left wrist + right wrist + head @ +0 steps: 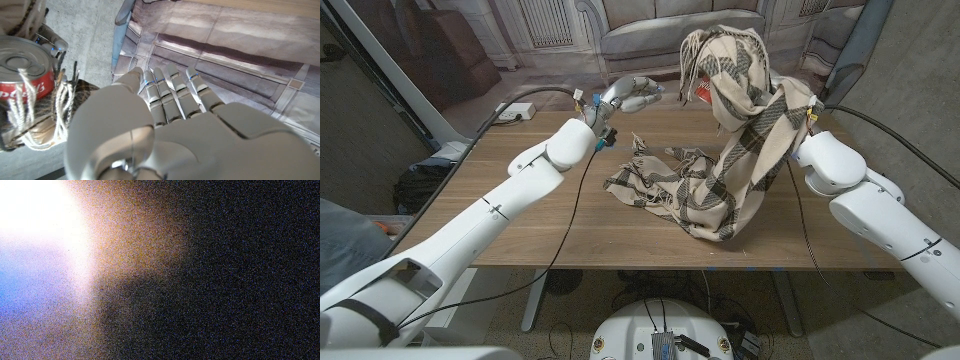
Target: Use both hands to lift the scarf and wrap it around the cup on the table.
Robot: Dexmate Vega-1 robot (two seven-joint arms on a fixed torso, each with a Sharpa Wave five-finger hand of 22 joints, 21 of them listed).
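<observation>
Beige-and-black checked scarf (720, 150), fringed: upper part was raised in a heap at the far right of the wooden table (570, 230), draped over the end of the right arm (840, 170); lower part trailed down and leftward, lying crumpled on the table at centre. Long axis ran from the raised bundle at far right to the fringed tail at near centre-left.

Cup, red with a metal top, resembling a can (25, 75): seen in the left wrist view with scarf fringe strands hanging across it. In the head view a small patch of red (704, 96) showed through the folds near the top of the bundle, so the cup was mostly covered by cloth.

Right hand: buried under the scarf; whether it clasped the cloth could not be told. Right wrist view was blurred by fabric.

Left hand (625, 96): raised at far centre, just left of the bundle, fingers (175, 95) extended together, holding nothing.

Relation for the coming move, as judged: the scarf's hanging fringe lay to the right of the left hand, near it. The free tail on the table lay nearer and below.
</observation>
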